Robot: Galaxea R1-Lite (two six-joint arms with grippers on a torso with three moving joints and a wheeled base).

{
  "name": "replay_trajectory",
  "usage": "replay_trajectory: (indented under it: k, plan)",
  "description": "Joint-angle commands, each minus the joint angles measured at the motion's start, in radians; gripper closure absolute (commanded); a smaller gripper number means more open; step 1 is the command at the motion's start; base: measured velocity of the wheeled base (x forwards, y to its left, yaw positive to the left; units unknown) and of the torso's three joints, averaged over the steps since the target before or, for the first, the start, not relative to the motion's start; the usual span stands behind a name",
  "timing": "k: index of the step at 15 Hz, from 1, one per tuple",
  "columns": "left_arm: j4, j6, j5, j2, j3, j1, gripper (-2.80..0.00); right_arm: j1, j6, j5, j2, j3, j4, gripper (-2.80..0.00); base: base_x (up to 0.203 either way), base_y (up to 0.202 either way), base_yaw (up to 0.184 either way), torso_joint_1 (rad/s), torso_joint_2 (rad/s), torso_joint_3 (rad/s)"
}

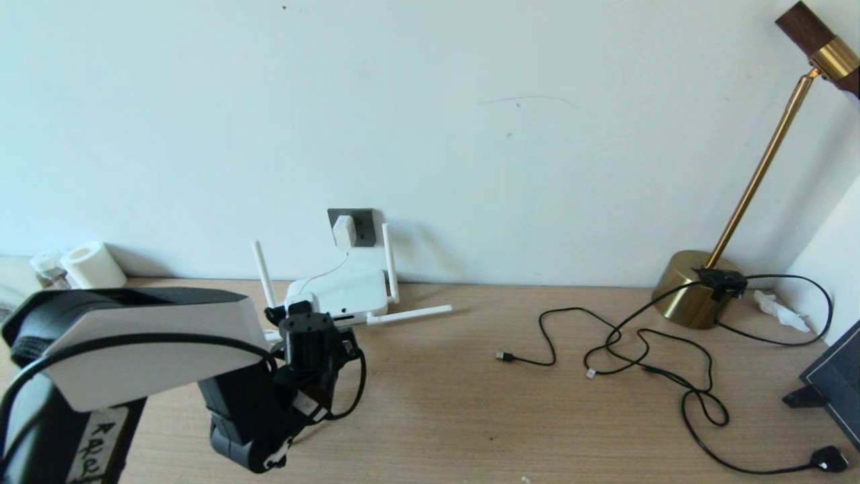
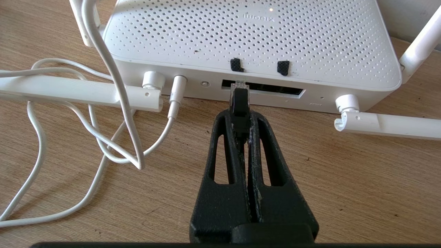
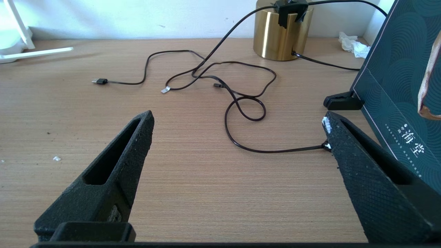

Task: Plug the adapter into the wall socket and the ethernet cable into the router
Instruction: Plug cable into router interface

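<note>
The adapter is seen already seated in the wall socket, low on the wall just behind the router, so the first half of the task is judged complete. The second half is judged to be in its last stage: in the left wrist view the ethernet cable is held by its black boot, clenched in the left end effector, and its clear plug is presented at the mouth of the dark port strip on the router's front edge; whether the plug is fully home or only at the opening cannot be told. What is thought to remain is the final push until the clip latches, and then the release. A thin white cord is draped across the worktop beside the router and is plugged into a round jack next to the ports. The right end effector is kept idle above bare worktop, its jaws spread wide and nothing held. The worktop is a pale wood-grain surface set against a plain white wall; a brass lamp, loose thin black cables, a dark patterned box and a paper roll are also seen on it.
</note>
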Motion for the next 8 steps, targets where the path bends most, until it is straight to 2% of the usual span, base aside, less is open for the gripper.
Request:
replay_trajectory:
  k: [1, 8]
  plan:
    - [-0.008, -0.002, 0.004, 0.003, -0.002, 0.000, 0.00, 0.000, 0.000, 0.000, 0.000, 0.000, 0.000, -2.80, 0.000, 0.000, 0.000, 0.000, 0.00, 0.000]
    - [-0.008, -0.002, 0.004, 0.005, -0.008, 0.000, 0.00, 0.000, 0.000, 0.000, 0.002, 0.000, 0.000, -2.80, 0.000, 0.000, 0.000, 0.000, 0.00, 0.000]
